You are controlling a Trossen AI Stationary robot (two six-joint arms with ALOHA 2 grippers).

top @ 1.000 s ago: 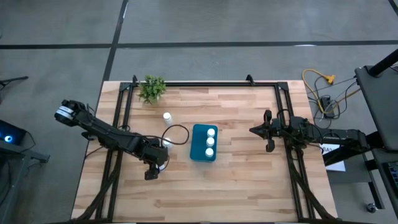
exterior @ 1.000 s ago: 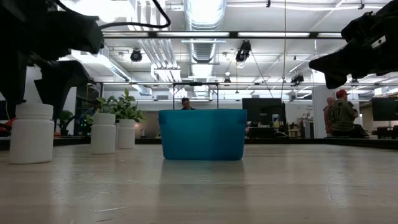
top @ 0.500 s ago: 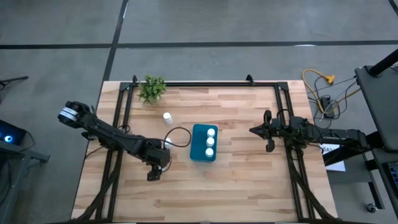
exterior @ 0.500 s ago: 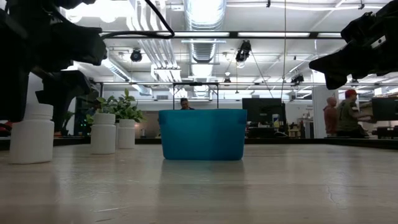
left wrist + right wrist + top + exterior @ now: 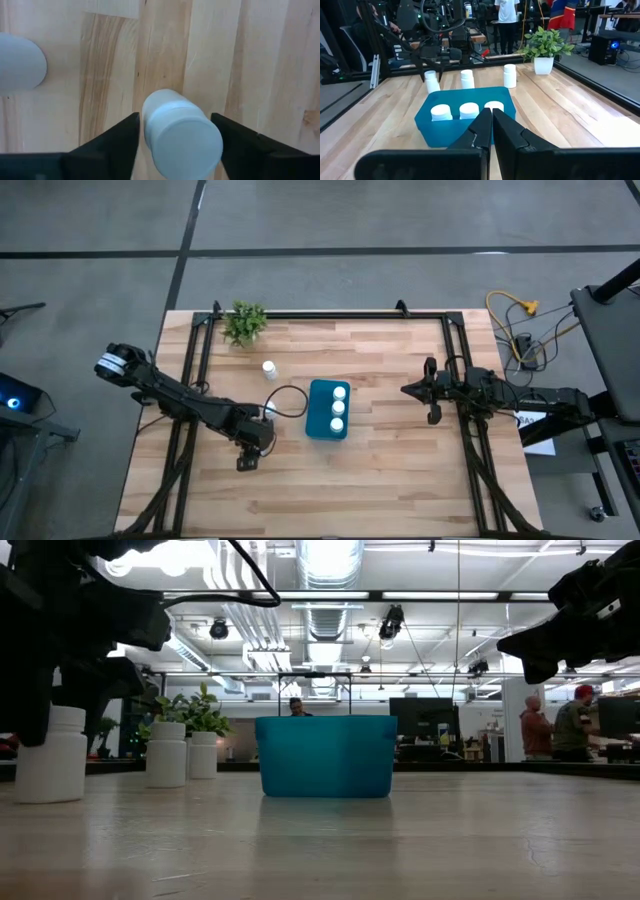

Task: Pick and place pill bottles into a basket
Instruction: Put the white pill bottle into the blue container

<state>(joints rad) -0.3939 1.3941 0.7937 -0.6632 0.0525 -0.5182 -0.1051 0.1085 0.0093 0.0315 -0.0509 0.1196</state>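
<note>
Jaws of the left gripper (image 5: 175, 145) stand spread on either side of one upright pill bottle (image 5: 180, 132); I see its cap between the two dark fingers (image 5: 107, 145), with slim gaps on both sides, so I cannot tell whether they touch it. On the high view that gripper (image 5: 250, 448) sits at about 8 o'clock from the basket (image 5: 329, 409), about a basket's width away. In the low view the same bottle (image 5: 50, 755) stands on the counter (image 5: 320, 840) under the dark arm.

Right gripper (image 5: 491, 131) has its jaws pressed together, holding nothing, and hangs above the counter well out at 3 o'clock from the basket (image 5: 465, 125).

I count three bottles (image 5: 338, 408) in a row inside the teal basket. Two more bottles (image 5: 466, 79) stand on the bare wood beyond it, one of them (image 5: 269, 368) at about 10 o'clock from the basket on the high view. At 11 o'clock, near the counter's far edge, stands a small green plant (image 5: 245, 322).
</note>
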